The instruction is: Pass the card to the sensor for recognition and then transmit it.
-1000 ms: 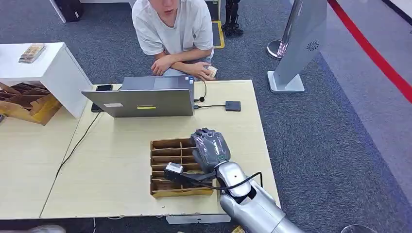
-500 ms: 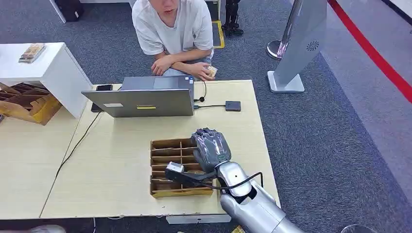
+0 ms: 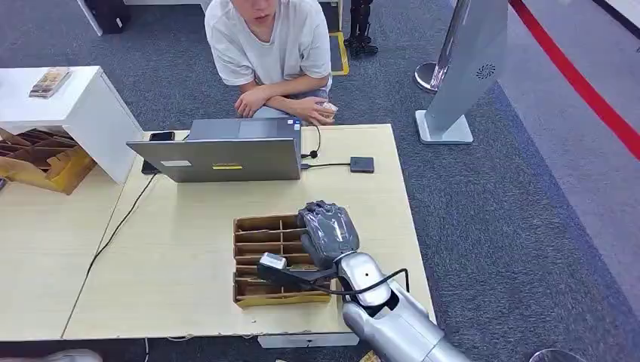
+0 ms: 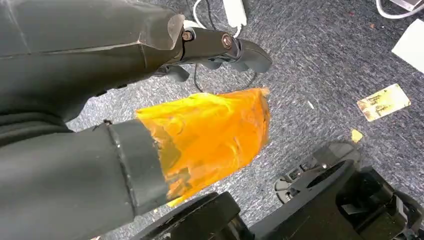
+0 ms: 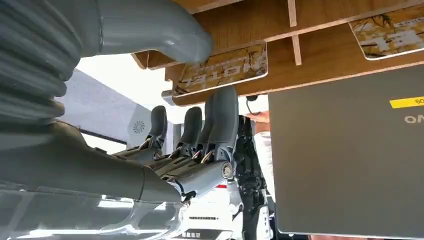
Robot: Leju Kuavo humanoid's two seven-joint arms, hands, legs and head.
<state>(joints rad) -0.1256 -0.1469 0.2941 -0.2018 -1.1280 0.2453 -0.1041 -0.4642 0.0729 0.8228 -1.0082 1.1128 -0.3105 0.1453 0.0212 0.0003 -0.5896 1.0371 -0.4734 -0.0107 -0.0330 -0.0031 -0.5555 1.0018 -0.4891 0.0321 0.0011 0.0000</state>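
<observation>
- The right hand [image 3: 327, 230] is hovering over the right end of the wooden card tray [image 3: 260, 260], holding nothing.
- The left hand [image 4: 150, 75] is hanging over carpet, fingers apart, holding nothing.
- The sensor [image 3: 361, 164] is sitting beside the laptop [image 3: 219, 154].

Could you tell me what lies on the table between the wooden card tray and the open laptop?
Nothing: in the head view, bare table runs from the wooden card tray to the laptop.
</observation>
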